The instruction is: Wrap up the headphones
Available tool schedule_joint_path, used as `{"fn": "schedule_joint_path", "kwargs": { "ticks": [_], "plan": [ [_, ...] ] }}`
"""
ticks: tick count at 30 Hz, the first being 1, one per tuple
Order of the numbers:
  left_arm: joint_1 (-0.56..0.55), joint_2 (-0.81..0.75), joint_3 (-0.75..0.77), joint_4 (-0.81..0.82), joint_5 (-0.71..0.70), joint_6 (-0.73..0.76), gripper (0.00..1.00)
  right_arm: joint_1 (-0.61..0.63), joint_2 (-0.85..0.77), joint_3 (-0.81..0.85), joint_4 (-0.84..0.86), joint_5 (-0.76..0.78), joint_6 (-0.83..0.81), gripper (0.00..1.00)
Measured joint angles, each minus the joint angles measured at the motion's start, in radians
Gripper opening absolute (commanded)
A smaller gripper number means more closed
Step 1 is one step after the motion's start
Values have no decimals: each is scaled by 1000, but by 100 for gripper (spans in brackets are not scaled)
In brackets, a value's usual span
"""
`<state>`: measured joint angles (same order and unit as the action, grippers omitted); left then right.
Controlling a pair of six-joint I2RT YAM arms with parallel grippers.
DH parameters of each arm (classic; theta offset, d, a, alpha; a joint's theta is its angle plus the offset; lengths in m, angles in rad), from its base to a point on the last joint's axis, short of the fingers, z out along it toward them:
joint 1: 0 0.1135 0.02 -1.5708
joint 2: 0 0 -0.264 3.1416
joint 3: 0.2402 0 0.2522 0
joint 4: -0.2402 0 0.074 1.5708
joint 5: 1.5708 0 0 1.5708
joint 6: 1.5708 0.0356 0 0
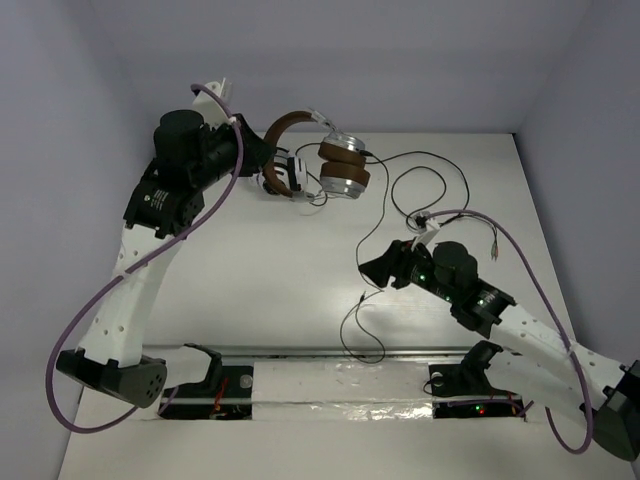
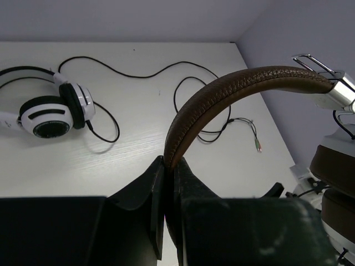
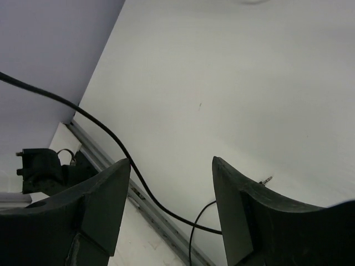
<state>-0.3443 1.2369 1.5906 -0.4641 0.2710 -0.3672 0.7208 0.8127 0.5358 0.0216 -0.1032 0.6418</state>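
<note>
The left claw [image 2: 166,166] is clamped shut on the brown headband of the headphones [image 1: 338,165], holding them at the far side of the tabletop [image 1: 250,290]. The right claw [image 3: 171,166] stands wide open nearer the front, and the thin dark cable [image 3: 111,136] crosses the gap between its jaws without being pinched. The cable hangs down from the raised headphones with no turn visible around headband or cups, so wrapping is judged not yet begun and the full length is left to wind.

no readable text, brand or number; small white label [image 1: 156,197] on left arm [image 1: 135,265] too blurred.
</note>
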Motion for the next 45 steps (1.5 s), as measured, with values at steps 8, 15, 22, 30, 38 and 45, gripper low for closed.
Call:
{"fn": "schedule_joint_path", "kwargs": {
  "ticks": [8, 15, 22, 30, 38, 45],
  "plan": [
    [28, 50, 56, -28, 61, -3, 0, 0, 40, -95, 193, -102, 13, 64],
    [39, 109, 96, -50, 99, -13, 0, 0, 69, -138, 273, -145, 14, 63],
    [58, 141, 226, -67, 123, -19, 0, 0, 98, -184, 336, -140, 30, 61],
    [63, 142, 234, -35, 152, -39, 0, 0, 115, -198, 352, -132, 37, 2],
    [65, 81, -96, 108, 119, -97, 0, 0, 93, -69, 146, -52, 8, 0],
    [67, 26, -398, 140, 80, -119, 0, 0, 159, 208, -62, 140, -76, 0]
  ]
}}
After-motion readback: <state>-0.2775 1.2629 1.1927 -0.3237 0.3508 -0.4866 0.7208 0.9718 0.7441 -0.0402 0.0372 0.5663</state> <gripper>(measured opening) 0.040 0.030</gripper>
